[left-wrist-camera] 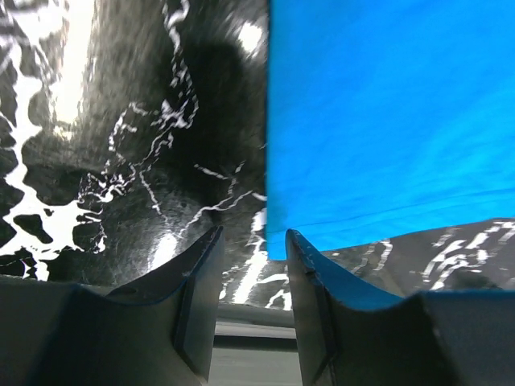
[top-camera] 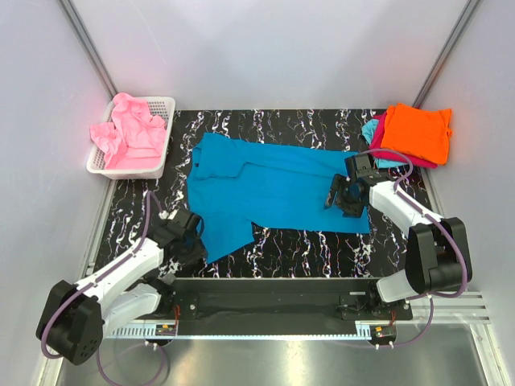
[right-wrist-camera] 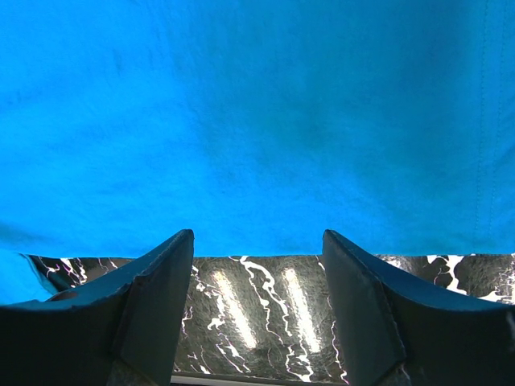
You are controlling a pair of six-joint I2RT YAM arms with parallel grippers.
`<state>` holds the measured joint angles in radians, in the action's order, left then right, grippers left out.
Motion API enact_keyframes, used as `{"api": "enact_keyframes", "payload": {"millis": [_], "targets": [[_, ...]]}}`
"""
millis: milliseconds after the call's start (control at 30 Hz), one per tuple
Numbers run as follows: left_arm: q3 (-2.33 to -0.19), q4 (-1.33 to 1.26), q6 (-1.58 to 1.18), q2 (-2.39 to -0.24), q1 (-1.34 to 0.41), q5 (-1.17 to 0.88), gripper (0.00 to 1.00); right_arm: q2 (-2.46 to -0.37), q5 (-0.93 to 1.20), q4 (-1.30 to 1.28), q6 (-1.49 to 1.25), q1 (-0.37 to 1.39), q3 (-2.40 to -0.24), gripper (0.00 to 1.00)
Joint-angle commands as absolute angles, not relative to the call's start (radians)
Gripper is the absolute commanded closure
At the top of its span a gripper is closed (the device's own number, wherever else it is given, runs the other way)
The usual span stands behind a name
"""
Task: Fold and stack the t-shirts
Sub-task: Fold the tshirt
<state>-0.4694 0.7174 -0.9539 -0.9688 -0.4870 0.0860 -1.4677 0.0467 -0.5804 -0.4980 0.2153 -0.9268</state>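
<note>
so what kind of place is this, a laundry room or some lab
Probably a robot lab test cell, not a home: bare white wall panels box in a black marble-patterned table, two white-and-black robot arms are mounted at its near edge, and a teal-blue cloth t-shirt lies spread on it.

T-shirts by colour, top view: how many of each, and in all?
Teal-blue t-shirt: 1
Orange t-shirt: 1
Magenta t-shirt: 1
Light cyan t-shirt: 1
Pink t-shirt heap in basket: at least 1
Total: at least 5

Left gripper (top-camera: 187,237) hangs low over the worktop (top-camera: 306,241), jaws narrowly parted; right gripper (top-camera: 342,197) a little higher, jaws wide apart.
</note>
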Motion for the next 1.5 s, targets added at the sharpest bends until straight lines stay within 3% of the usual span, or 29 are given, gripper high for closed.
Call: {"api": "enact_keyframes", "payload": {"millis": [0,533,700,967,1133,1233,1367,1467], "targets": [[-0.453,0.693,-0.983,-0.976,-0.503,0.069,0.59,-1.436,0.049,-0.574,-0.508,0.224,-0.92,0.28],[-0.46,0.612,-0.976,-1.086,-0.537,0.005,0.61,-1.443,0.043,-0.566,-0.506,0.225,-0.916,0.28],[-0.46,0.612,-0.969,-1.092,-0.549,0.006,1.0,-1.443,0.04,-0.566,-0.505,0.224,-0.92,0.27],[-0.474,0.632,-0.96,-1.037,-0.563,0.018,1.0,-1.433,-0.037,-0.568,-0.531,0.224,-0.904,0.27],[-0.54,0.724,-0.963,-0.942,-0.568,0.087,1.0,-1.301,-0.158,-0.506,-0.708,0.222,-0.795,0.18],[-0.569,0.756,-0.957,-0.91,-0.568,0.106,1.0,-1.255,-0.167,-0.453,-0.779,0.222,-0.73,0.22],[-0.597,0.764,-0.948,-0.91,-0.568,0.117,1.0,-1.353,-0.159,-0.517,-0.81,0.221,-0.758,0.29],[-0.617,0.768,-0.943,-0.911,-0.568,0.133,1.0,-1.365,-0.202,-0.552,-0.845,0.219,-0.744,0.28]]}}
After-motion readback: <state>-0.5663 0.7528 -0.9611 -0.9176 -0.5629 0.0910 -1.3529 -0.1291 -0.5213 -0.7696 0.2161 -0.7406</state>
